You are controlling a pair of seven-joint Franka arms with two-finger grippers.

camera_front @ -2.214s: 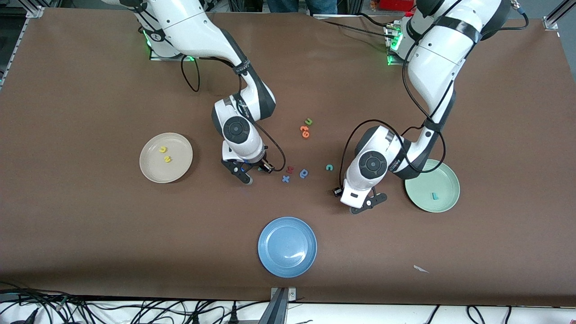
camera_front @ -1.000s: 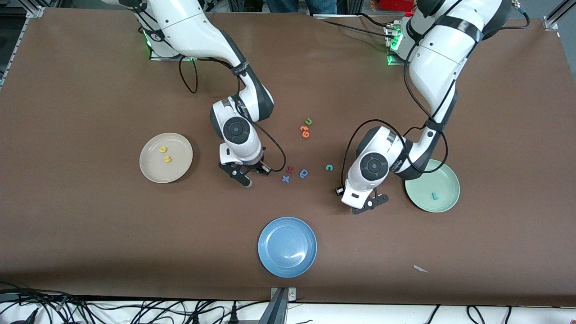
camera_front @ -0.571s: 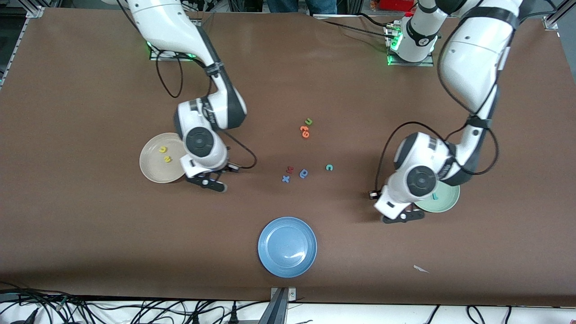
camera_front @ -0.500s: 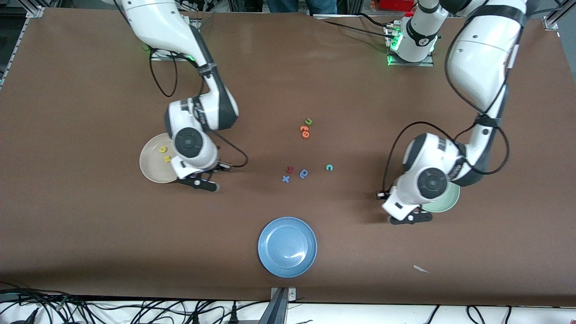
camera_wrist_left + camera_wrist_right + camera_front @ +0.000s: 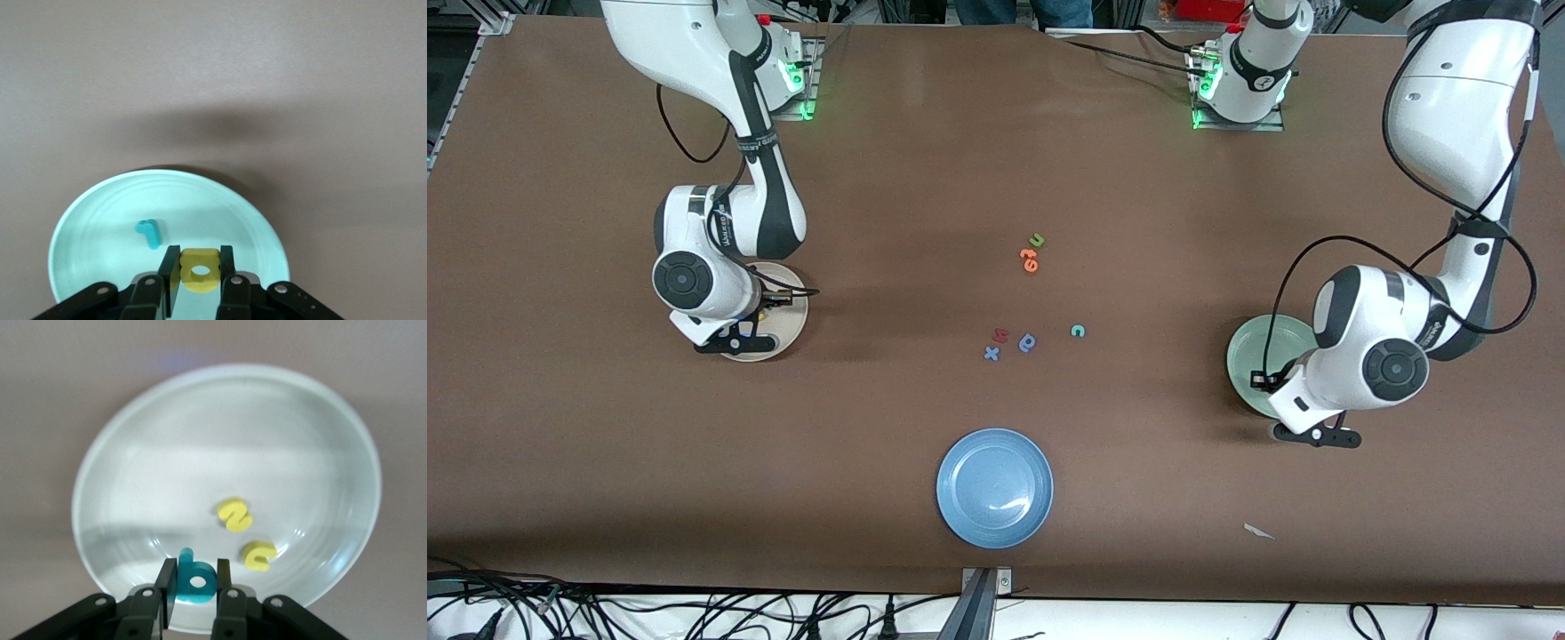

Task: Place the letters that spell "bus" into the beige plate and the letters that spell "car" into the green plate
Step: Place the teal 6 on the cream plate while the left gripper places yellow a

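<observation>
My right gripper [image 5: 195, 570] is shut on the teal b [image 5: 198, 583] and hangs over the beige plate [image 5: 133, 433], low above its rim. In that plate lie the yellow s [image 5: 235, 515] and the yellow u [image 5: 259, 555]. Over the green plate [image 5: 220, 200], my left gripper [image 5: 200, 257] is shut on the yellow a [image 5: 200, 273]. The teal r [image 5: 150, 232] lies in that plate. The teal c [image 5: 1078, 331] rests on the table's middle. In the front view the right gripper [image 5: 734, 340] covers most of the beige plate [image 5: 787, 320], and the left gripper [image 5: 1316, 436] sits at the edge of the green plate [image 5: 1258, 356].
Loose letters lie mid-table: a green u [image 5: 1037, 240], orange ones [image 5: 1030, 259], a red one [image 5: 1000, 335], a blue x [image 5: 991, 353] and a blue looped letter [image 5: 1028, 342]. A blue plate [image 5: 994, 487] sits nearer the front camera. A paper scrap [image 5: 1258, 531] lies toward the left arm's end.
Both arms swung outward from the table's middle. The right carried the teal b to the beige plate, and the left carried the yellow a to the green plate.
</observation>
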